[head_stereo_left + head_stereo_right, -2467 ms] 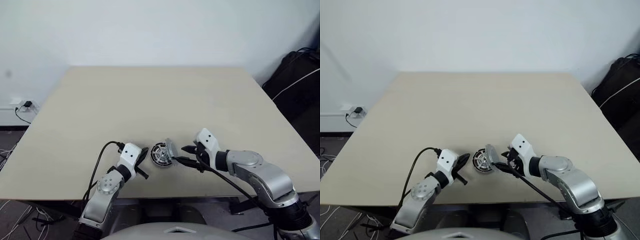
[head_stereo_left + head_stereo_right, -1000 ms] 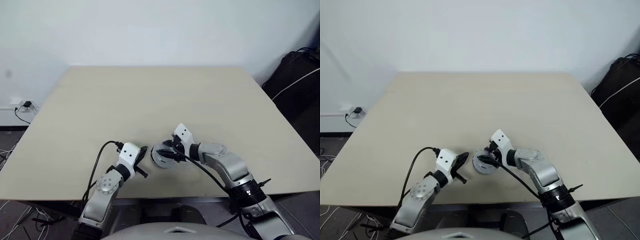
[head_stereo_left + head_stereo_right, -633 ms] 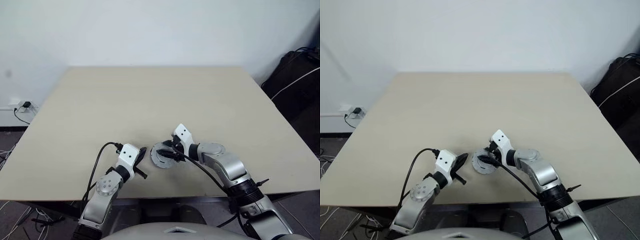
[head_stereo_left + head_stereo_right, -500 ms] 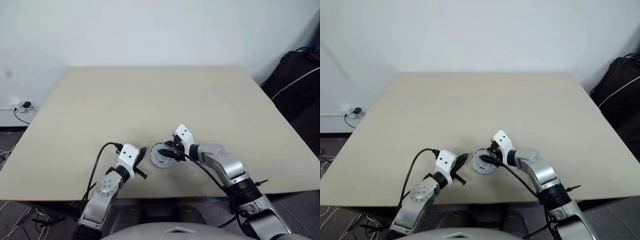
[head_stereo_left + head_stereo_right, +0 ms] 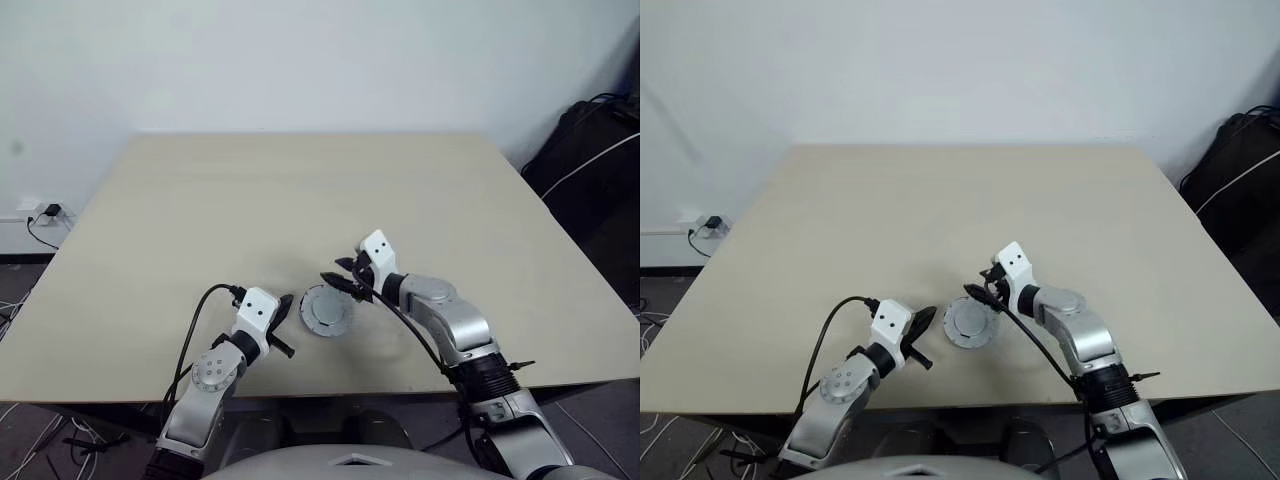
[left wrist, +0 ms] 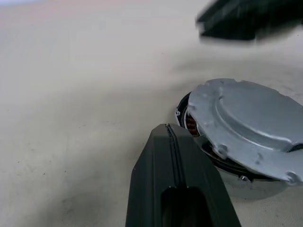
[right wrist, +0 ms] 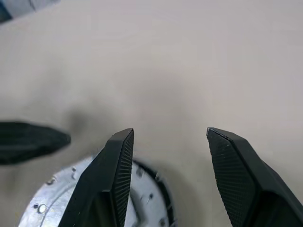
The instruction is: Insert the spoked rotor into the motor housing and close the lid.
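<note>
Lid [image 5: 326, 310] is sitting on the motor housing [image 6: 227, 166] near the front of the surface [image 5: 300, 200], but I am seeing it tilted in the left wrist view, copper windings peeking out on one side. My right pincer [image 5: 343, 279] is hanging released and empty just above and behind the lid; my left pincer [image 5: 284, 322] is lying clenched, holding nothing, just beside the housing on its left. I am judging the right one nearer for pressing down, with open room all around, the front edge near
</note>
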`<move>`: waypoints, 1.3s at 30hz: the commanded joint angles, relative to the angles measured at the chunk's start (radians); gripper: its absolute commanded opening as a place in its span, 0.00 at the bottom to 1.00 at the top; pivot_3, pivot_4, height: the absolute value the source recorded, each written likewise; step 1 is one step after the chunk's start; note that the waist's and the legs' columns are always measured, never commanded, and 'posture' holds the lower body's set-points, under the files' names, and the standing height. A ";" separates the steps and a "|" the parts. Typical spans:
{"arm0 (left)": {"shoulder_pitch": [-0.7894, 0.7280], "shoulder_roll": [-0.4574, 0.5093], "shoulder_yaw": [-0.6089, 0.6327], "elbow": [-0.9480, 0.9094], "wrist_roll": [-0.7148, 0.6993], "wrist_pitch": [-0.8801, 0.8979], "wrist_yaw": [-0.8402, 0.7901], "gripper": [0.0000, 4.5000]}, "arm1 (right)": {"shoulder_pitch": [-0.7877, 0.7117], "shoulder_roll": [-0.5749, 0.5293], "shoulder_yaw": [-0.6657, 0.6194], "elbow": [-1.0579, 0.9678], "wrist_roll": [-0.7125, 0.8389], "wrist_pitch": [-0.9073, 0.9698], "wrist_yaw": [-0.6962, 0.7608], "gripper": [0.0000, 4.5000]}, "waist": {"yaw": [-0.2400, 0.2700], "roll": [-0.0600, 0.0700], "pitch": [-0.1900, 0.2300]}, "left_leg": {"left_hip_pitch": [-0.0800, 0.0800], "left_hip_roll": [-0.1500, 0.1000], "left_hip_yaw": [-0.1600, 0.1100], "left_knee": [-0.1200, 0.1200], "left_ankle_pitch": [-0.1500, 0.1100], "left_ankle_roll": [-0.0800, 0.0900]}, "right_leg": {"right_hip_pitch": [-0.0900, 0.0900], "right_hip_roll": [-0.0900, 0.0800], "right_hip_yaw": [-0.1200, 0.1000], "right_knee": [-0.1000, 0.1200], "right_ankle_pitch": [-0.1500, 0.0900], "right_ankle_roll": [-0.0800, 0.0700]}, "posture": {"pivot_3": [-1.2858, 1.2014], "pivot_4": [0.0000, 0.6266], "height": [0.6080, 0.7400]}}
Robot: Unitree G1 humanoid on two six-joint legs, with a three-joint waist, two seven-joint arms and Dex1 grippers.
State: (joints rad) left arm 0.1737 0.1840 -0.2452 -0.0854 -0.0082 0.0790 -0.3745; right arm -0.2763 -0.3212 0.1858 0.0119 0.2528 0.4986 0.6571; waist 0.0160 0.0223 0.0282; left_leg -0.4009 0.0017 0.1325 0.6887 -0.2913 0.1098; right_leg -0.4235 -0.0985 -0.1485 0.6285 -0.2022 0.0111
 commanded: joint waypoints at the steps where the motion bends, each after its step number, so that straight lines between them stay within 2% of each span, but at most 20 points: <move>1: -0.009 -0.001 0.002 -0.018 -0.005 -0.026 -0.004 0.00 | 0.022 -0.040 -0.012 -0.064 -0.006 -0.098 0.056 0.58 | 0.000 0.000 0.000 | 0.000 0.000 0.000 0.000 0.000 0.000 | 0.000 0.000 0.000 0.000 0.000 0.001 | 0.52 0.00 1.00; 4: -0.005 0.000 -0.001 -0.019 -0.004 -0.028 -0.005 0.00 | 0.049 -0.067 -0.008 -0.066 0.018 -0.124 0.119 0.70 | 0.000 0.000 0.000 | 0.000 0.000 0.000 0.000 0.000 0.000 | 0.000 0.000 0.000 0.000 -0.001 0.002 | 0.52 0.00 1.00; 8: -0.002 0.002 -0.001 -0.023 -0.004 -0.025 -0.007 0.00 | 0.062 -0.082 0.006 -0.048 0.018 -0.142 0.173 0.99 | -0.001 0.000 0.000 | 0.000 0.000 0.000 0.000 0.000 0.000 | 0.000 0.000 0.000 0.000 -0.001 0.002 | 0.52 0.00 1.00; 21: 0.012 0.009 0.006 -0.042 -0.005 -0.013 -0.001 0.00 | 0.097 -0.099 0.091 -0.053 -0.011 -0.138 0.255 0.99 | 0.003 0.000 0.000 | 0.000 0.000 0.000 0.000 0.000 0.001 | 0.000 0.000 0.000 0.000 0.000 0.000 | 0.52 0.00 1.00; 38: 0.019 0.007 0.000 -0.095 -0.007 0.024 0.005 0.00 | 0.070 -0.060 0.093 0.066 -0.036 -0.158 0.231 0.99 | 0.003 0.000 0.000 | 0.000 0.000 0.000 0.000 0.000 0.000 | 0.000 0.000 0.000 0.000 0.000 0.000 | 0.52 0.00 1.00; 39: 0.018 0.006 -0.001 -0.097 -0.007 0.026 0.006 0.00 | 0.071 -0.058 0.090 0.062 -0.036 -0.158 0.227 0.91 | 0.003 0.000 0.000 | 0.000 0.000 0.000 0.000 0.000 0.000 | 0.000 0.000 0.000 0.000 0.000 0.000 | 0.52 0.00 1.00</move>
State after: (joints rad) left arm 0.2018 0.1956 -0.2457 -0.1264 -0.0083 0.1056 -0.3716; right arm -0.1852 -0.3843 0.2949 0.0849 0.2147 0.3570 0.8880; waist 0.0188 0.0222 0.0283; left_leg -0.4008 0.0019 0.1324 0.6888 -0.2915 0.1102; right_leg -0.4235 -0.0985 -0.1484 0.6284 -0.2025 0.0114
